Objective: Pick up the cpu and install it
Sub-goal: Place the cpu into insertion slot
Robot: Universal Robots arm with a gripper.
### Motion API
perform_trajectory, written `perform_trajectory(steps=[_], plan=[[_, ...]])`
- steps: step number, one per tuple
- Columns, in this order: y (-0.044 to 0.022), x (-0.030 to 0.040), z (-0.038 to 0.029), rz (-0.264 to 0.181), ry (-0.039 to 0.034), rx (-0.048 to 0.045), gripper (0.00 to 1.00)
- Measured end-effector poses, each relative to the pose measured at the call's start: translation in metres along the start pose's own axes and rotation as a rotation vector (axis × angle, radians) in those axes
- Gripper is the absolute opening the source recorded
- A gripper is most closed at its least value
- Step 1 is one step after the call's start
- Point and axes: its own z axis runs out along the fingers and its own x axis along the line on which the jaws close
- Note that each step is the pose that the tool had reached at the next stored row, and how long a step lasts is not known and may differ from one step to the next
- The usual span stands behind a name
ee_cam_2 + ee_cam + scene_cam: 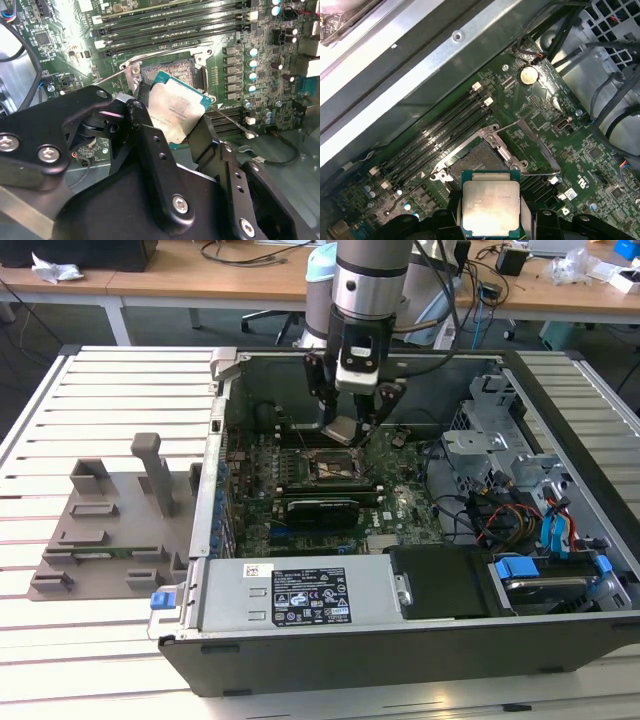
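The cpu (342, 430) is a small square chip with a silvery top and a green rim. My gripper (345, 426) is shut on it, one black finger on each side edge. It hangs slightly tilted, just above the motherboard (395, 495) inside the open computer case (400, 640). The dark open socket (330, 468) lies just below and in front of it, its metal frame swung up. Both wrist views show the cpu (175, 112) (491, 207) close over the socket (170, 70) (475, 160), apart from it. The fingers (142, 125) clamp the chip's edges.
Memory slots (440, 135) run beside the socket, and a long black card (320, 508) lies in front of it. A drive cage (500, 440) and cables (500, 520) fill the case's right side, a power supply (300, 595) the front. A grey fixture (110, 530) stands on the slatted table.
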Motion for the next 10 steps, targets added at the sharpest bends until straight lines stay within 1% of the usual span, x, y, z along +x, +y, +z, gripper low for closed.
perform_trajectory(steps=[4, 10], plan=[[0.0000, 0.0000, 0.0000, 0.045, 0.0020, 0.0021, 0.55], [0.0000, 0.0000, 0.0000, 0.083, 0.0036, 0.0040, 0.55]])
